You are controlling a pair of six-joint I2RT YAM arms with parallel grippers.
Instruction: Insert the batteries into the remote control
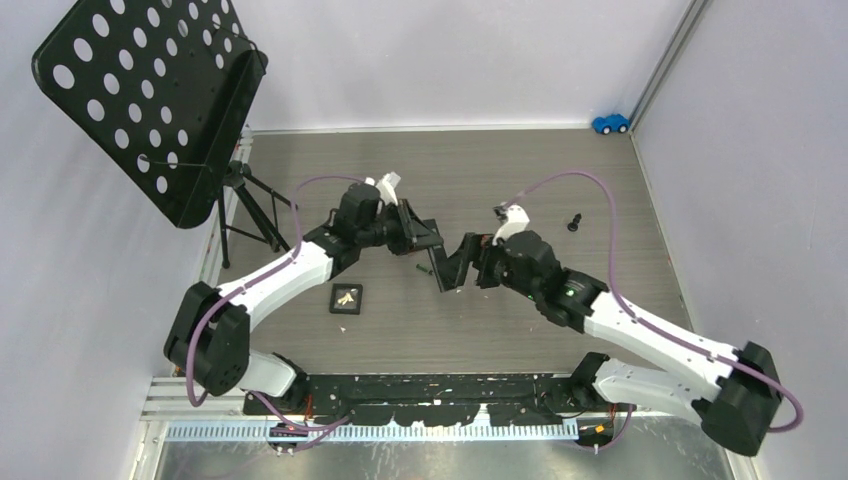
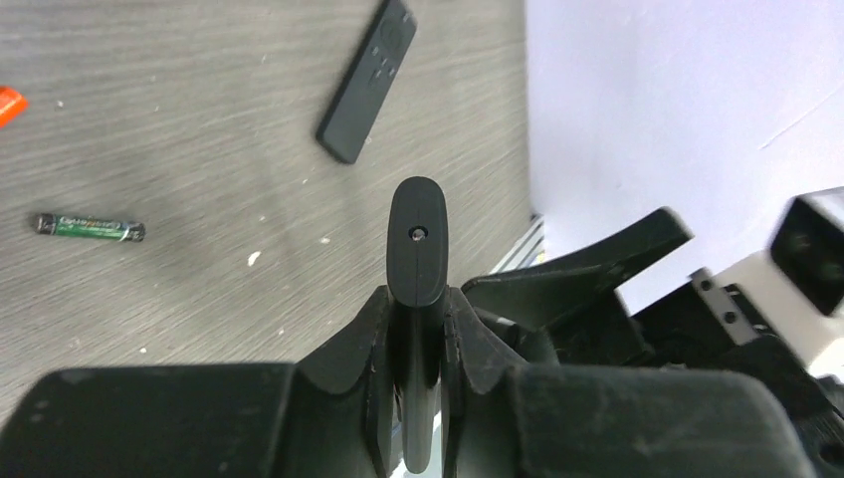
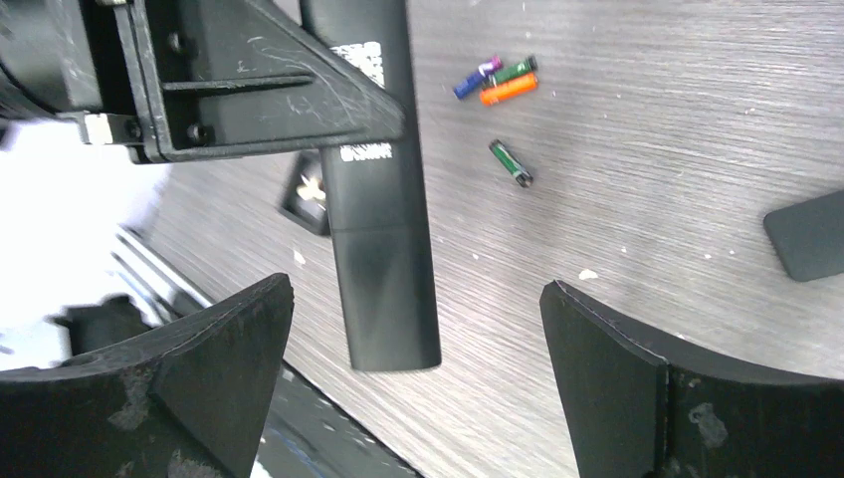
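Two pincers busy here. My left pincer (image 2: 418, 299) is clenched on a black remote (image 2: 416, 234), which pokes out past its fingertips. My right pincer (image 3: 416, 299) is released, jaws wide apart, and the remote's free end sits in the gap between them, touching neither. Out beyond the right pincer, three batteries (image 3: 498, 80) (blue, dark green, orange) lie bunched on the worktop (image 3: 647, 149), with another dark green battery (image 3: 511, 163) alone, a bit nearer. A second remote (image 2: 366, 80) lies flat ahead of the left pincer.
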